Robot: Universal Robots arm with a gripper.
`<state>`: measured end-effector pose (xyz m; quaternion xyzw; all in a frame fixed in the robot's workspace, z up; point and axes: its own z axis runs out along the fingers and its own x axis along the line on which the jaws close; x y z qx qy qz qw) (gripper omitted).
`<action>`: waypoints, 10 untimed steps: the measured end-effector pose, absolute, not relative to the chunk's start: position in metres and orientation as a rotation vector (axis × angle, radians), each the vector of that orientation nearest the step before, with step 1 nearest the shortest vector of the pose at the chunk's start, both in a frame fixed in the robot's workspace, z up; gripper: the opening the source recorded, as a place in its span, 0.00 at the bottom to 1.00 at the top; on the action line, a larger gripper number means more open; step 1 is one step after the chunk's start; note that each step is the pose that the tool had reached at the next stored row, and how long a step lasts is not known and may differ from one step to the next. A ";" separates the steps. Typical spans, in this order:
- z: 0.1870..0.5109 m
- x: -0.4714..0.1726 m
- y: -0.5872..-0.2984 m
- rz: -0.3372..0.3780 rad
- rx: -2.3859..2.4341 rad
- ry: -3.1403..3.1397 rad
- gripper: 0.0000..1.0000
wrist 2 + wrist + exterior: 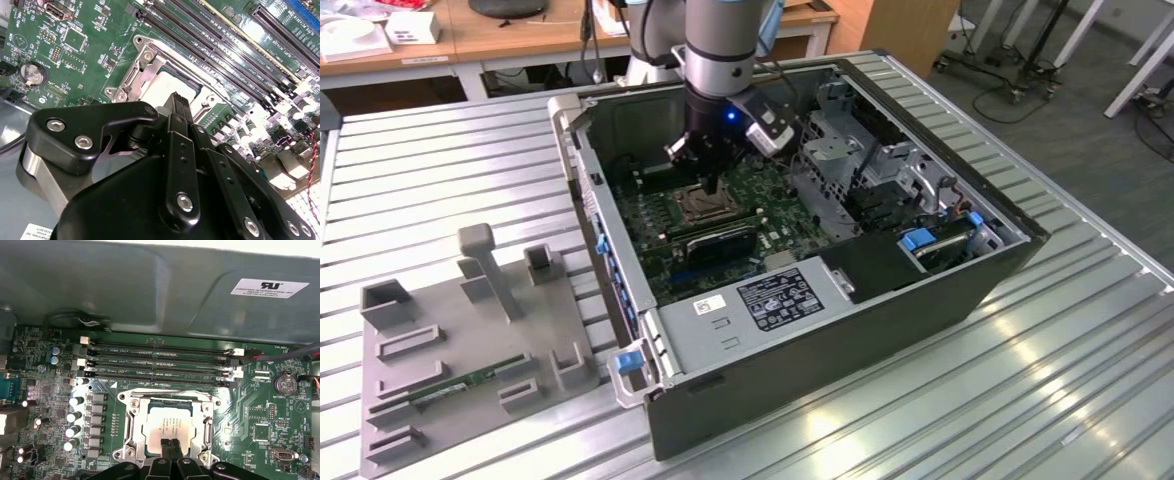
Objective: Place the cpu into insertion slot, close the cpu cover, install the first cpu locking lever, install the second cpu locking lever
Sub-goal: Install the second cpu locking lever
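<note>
The black pincer (pixel 170 446) hangs over the insertion slot (pixel 169 426), its two fingers pressed together, holding nothing, their tips just above the near edge of the cpu (pixel 170 427). The pale cpu lies flat inside the slot, framed by the silver cpu cover (pixel 131 425), which lies down around it. In the second wrist view the fingers (pixel 180 107) stand just over the cpu (pixel 162 85). In the exterior view the pincer (pixel 710 185) reaches down into an open computer case (pixel 854 330) on a ribbed metal surface (pixel 1067 390). A grey fixture (pixel 467 350) sits to the exterior view's left.
</note>
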<state>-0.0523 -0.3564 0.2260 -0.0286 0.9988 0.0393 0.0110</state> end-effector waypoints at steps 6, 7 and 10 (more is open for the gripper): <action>0.230 -0.052 -0.356 0.123 -0.089 3.116 0.11; 0.231 -0.052 -0.356 0.123 -0.089 3.116 0.11; 0.234 -0.052 -0.356 0.123 -0.089 3.116 0.11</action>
